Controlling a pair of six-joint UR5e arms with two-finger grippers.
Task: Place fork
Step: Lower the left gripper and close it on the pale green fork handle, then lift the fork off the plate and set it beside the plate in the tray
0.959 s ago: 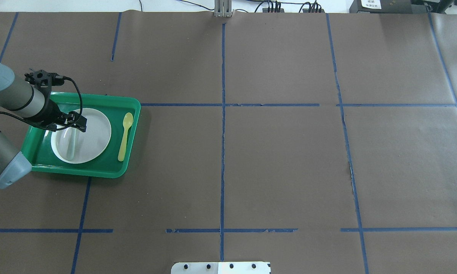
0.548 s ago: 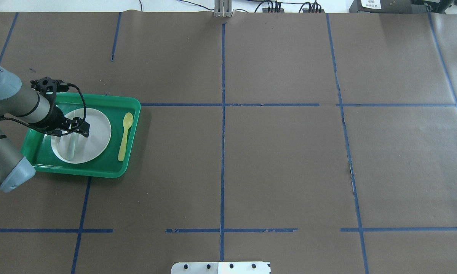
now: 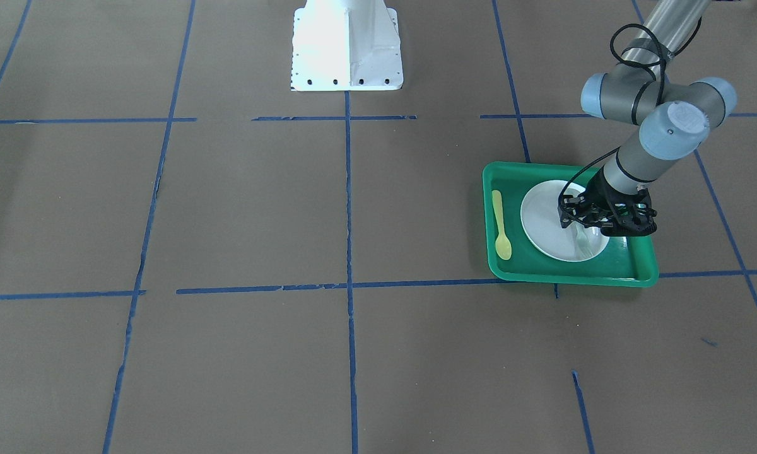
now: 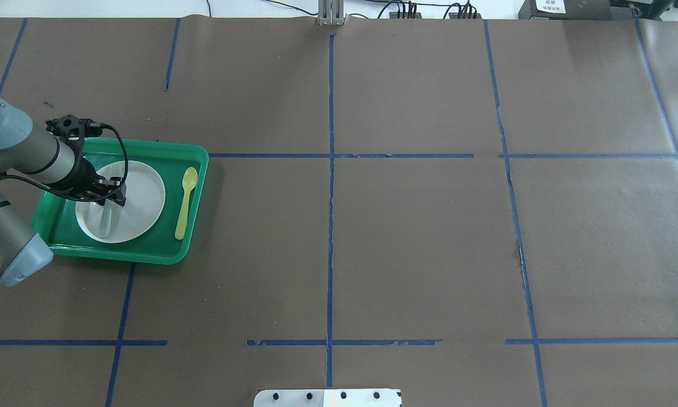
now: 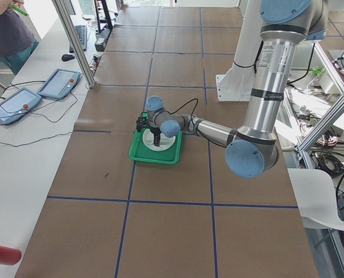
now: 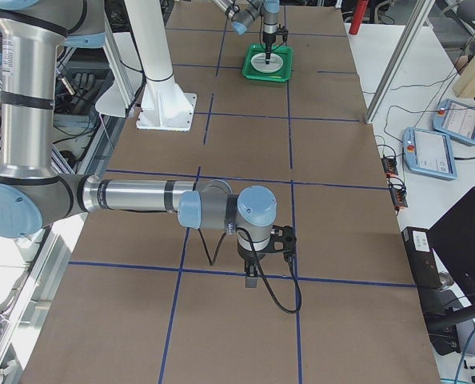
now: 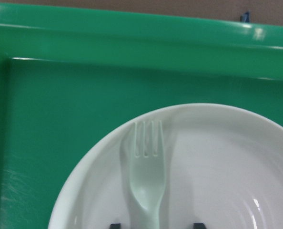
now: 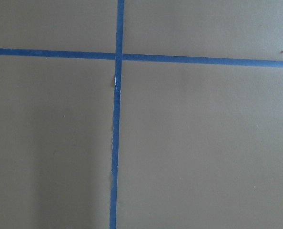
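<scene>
Since the fork [image 7: 146, 183] lies flat on the white plate [image 7: 227, 157], the left gripper [image 4: 109, 199] has to come at it straight from above, and that's how it sits: low over the plate's left half, fingertips [image 7: 115, 225] spread either side of the handle with a gap showing on both sides, so still partly open and clamping nothing. Fork runs near-to-far, with its tines toward the far rim of the green tray [image 7: 84, 90] and its handle back toward the robot. Straddling the handle makes sense, since it's the narrow part and the tines stay clear. It's closing to pinch, not letting go. Yellow spoon [image 4: 185, 202] occupies the tray floor right of the plate, apart from it, so my guess is the fork's spot is wherever that side isn't. Tray sits at the counter's [image 4: 418, 243] left end. Right gripper [image 6: 252, 278] hangs over a tape crossing well away at the right end, presumably parked out of the way; jaw state can't be told.
</scene>
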